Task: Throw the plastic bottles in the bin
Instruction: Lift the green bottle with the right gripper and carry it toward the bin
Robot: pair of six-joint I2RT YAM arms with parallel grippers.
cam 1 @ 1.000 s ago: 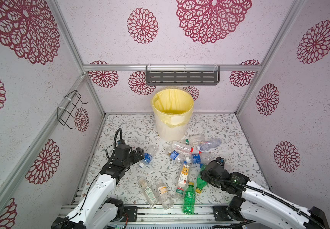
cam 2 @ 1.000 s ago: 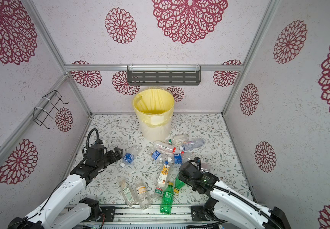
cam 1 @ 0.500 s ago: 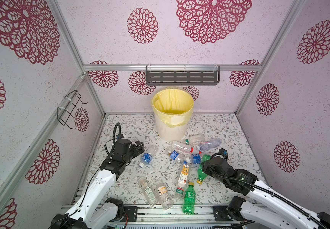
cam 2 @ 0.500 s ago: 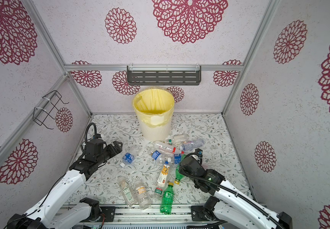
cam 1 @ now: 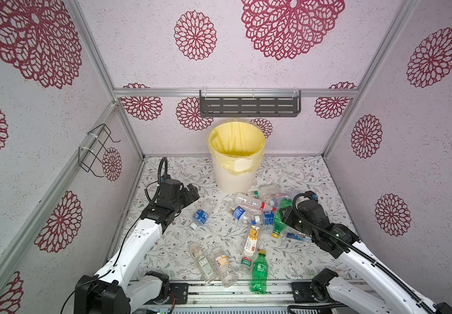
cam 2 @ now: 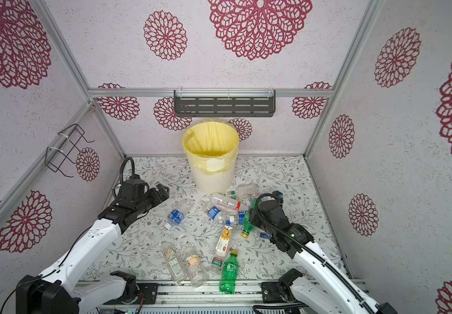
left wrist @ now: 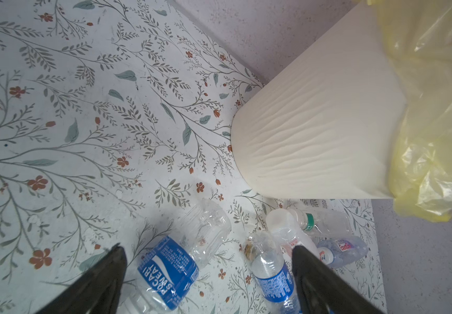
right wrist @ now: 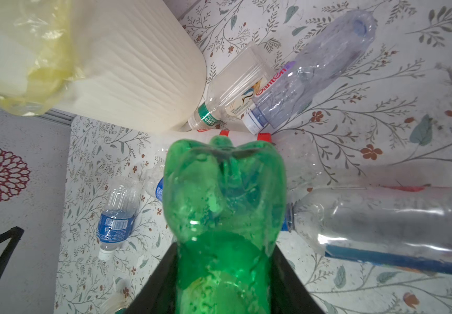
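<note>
The green bottle [right wrist: 224, 190] is of clear green plastic with a yellow cap. The right claw [right wrist: 223, 251] is closed on its body, over the pile just right of the bin [cam 1: 235, 176]. A second green bottle [cam 1: 258, 271] lies at the front of the counter [cam 1: 300, 174]. I count about eleven clear bottles [cam 1: 224, 266], all lying down, though the pile hides some. There is one bin, cream and ribbed, with a yellow bag [cam 1: 235, 136]. The left claw [left wrist: 208, 248] is wide open near a blue-label bottle [left wrist: 170, 269].

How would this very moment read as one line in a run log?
right gripper: shut on green bottle | left gripper: open, near Pocari Sweat bottle | bin: upright
</note>
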